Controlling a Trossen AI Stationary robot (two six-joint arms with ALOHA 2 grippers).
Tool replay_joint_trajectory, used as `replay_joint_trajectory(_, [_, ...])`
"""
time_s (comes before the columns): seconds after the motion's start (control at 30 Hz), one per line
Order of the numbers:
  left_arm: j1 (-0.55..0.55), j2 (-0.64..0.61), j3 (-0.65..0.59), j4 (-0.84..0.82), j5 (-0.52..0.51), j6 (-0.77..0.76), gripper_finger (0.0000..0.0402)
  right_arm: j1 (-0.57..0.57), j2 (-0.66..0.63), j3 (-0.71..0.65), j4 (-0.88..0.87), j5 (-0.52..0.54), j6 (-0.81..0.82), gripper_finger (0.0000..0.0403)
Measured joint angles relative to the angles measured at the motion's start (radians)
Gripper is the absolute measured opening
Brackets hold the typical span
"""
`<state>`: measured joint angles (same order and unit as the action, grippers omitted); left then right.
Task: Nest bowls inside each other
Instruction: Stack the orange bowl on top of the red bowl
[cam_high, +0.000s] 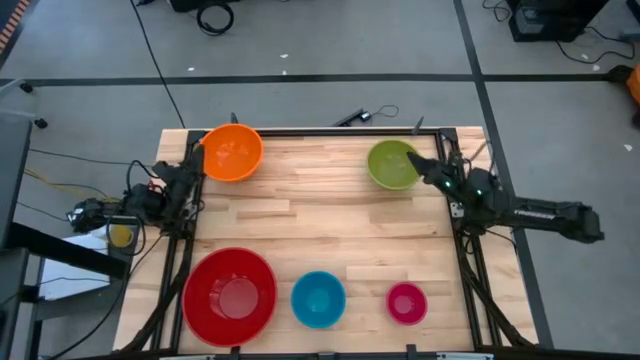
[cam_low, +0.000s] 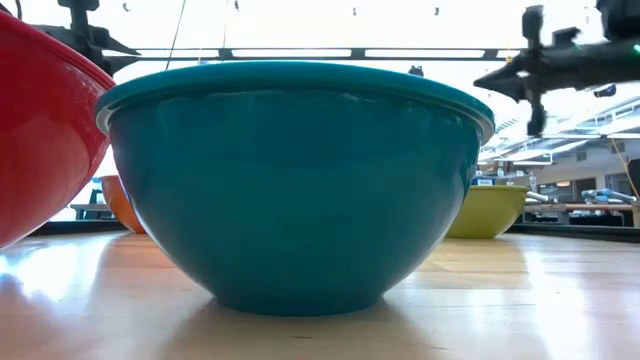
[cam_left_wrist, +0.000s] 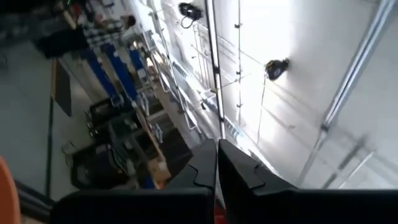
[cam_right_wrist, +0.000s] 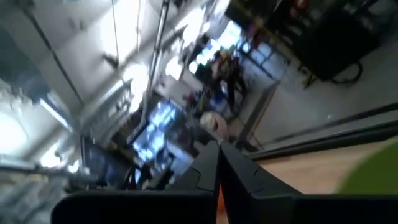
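Five bowls stand upright on their bases on the wooden table. The orange bowl (cam_high: 232, 152) is at the far left and the olive green bowl (cam_high: 393, 164) at the far right. The red bowl (cam_high: 230, 295), the blue bowl (cam_high: 318, 299) and the pink bowl (cam_high: 406, 303) stand in a row along the near edge. My left gripper (cam_left_wrist: 216, 163) is shut and holds nothing, raised at the table's left edge beside the orange bowl. My right gripper (cam_high: 416, 163) is shut and holds nothing, high above the green bowl's right rim.
The middle of the table (cam_high: 320, 215) is bare wood. In the low view the blue bowl (cam_low: 295, 190) fills the foreground, with the red bowl (cam_low: 40, 140) at its left. A black frame rail (cam_high: 320, 130) runs along the far edge.
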<state>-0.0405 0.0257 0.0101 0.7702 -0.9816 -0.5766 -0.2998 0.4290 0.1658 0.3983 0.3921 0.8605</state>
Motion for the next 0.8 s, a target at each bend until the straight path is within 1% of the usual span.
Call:
replay_joint_trajectory(0.07, [0.008,0.002,0.008,-0.041,0.036,0.017,0.0020,-0.005,0.141,0.095,-0.003,-0.029,-0.050,0.0009])
replay_joint_trajectory(0.23, [0.019,0.022,0.062,-0.191,0.045,-0.015,0.0020,-0.011,0.534,0.381,-0.003,-0.045,-0.267,0.0010])
replay_joint_trajectory(0.3, [0.019,0.030,0.094,-0.264,0.058,-0.014,0.0020,-0.011,0.675,0.491,-0.007,-0.043,-0.312,0.0015])
replay_joint_trajectory(0.37, [0.018,0.042,0.139,-0.361,0.088,-0.012,0.0020,-0.014,0.793,0.600,-0.017,-0.052,-0.312,0.0017])
replay_joint_trajectory(0.43, [0.018,0.060,0.193,-0.497,0.116,-0.013,0.0020,-0.015,0.892,0.702,-0.052,-0.093,-0.284,0.0015])
replay_joint_trajectory(0.53, [0.018,0.101,0.288,-0.745,0.146,-0.022,0.0020,-0.016,1.024,0.843,-0.130,-0.175,-0.284,0.0010])
replay_joint_trajectory(0.63, [0.018,0.158,0.380,-0.976,0.163,-0.016,0.0021,-0.016,1.143,0.979,-0.235,-0.217,-0.284,0.0008])
replay_joint_trajectory(0.7, [0.018,0.199,0.428,-1.078,0.161,-0.014,0.0023,-0.017,1.218,1.070,-0.315,-0.262,-0.279,0.0008])
replay_joint_trajectory(0.8, [0.018,0.254,0.479,-1.158,0.156,-0.003,0.0039,-0.017,1.324,1.197,-0.411,-0.320,-0.277,0.0009])
